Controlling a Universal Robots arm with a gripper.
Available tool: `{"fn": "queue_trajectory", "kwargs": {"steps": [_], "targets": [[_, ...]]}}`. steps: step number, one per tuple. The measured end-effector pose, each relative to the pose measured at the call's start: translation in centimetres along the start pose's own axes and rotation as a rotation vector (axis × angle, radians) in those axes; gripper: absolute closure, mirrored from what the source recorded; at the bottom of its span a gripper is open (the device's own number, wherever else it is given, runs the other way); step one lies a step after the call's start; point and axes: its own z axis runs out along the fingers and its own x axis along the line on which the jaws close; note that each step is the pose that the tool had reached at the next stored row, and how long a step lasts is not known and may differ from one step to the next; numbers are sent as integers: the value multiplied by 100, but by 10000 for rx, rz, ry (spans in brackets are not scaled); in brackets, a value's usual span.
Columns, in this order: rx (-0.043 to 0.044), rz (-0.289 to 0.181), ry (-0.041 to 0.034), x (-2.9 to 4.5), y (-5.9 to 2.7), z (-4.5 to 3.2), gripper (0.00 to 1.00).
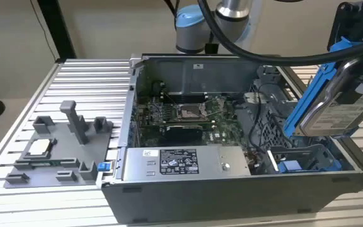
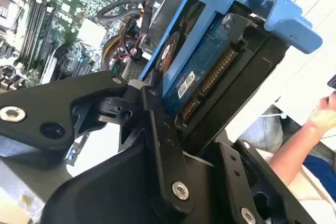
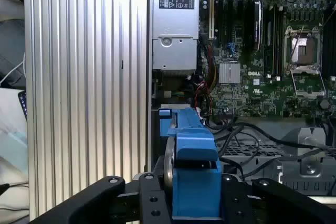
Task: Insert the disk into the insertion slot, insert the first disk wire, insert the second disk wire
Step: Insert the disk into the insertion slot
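An open grey computer case (image 1: 232, 196) sits on a slatted metal table (image 1: 87, 75). Inside are a circuit board (image 1: 181, 113), a labelled power supply box (image 1: 181, 163) and, toward the exterior view's right, the insertion slot (image 1: 317, 152) holding a blue piece (image 1: 290, 166). The gripper (image 1: 358, 78) has its jaws clamped on the disk (image 1: 332, 113), which is tilted in the air above that slot.

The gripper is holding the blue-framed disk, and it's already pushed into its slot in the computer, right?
Not quite. The gripper holds the blue-framed disk, but the disk is not in its slot. In the exterior view it hangs tilted in the air above the slot in the computer.
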Motion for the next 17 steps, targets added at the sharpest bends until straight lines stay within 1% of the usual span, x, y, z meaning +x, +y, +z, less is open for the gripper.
{"fn": "queue_trajectory", "kwargs": {"steps": [11,14,17], "targets": [[0,0,2,3,-1,3,100],[0,0,1,10,-4,26,100],[-1,0,1,12,-9,78,100]]}}
